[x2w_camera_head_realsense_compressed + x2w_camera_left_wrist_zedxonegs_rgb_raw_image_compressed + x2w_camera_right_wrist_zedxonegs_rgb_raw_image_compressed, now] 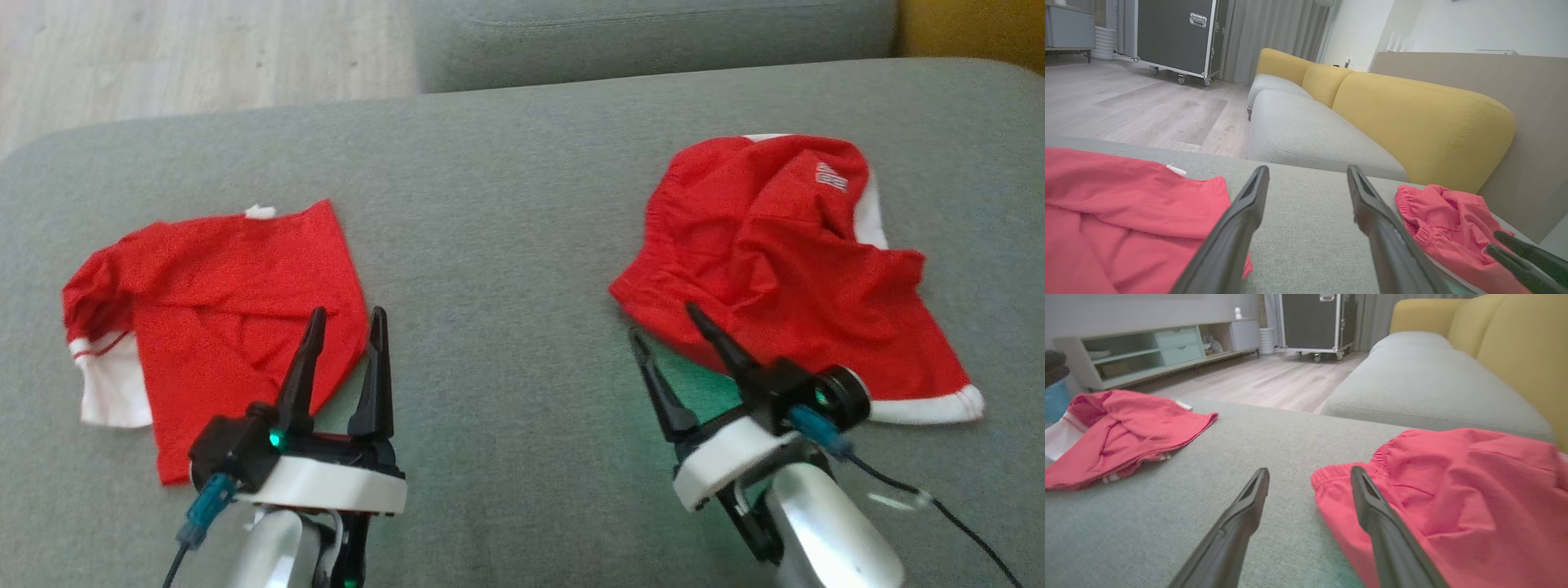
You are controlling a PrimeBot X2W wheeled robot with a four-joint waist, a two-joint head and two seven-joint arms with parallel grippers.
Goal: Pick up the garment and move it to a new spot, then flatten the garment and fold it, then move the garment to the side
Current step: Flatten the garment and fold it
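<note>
Soft, light shorts (pixel 775 269) — I would pinch the waistband (pixel 1331 477) at left; right gripper (pixel 665 320) and left gripper (pixel 349 312) both stand spread.

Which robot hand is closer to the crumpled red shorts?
Right. The right hand sits at the near edge of the shorts; the left hand is off to the side, by the red shirt.

A grey sofa (pixel 1306 134) with yellow backrest (pixel 1421 122) stands on pale wood floor (pixel 1126 106).
</note>
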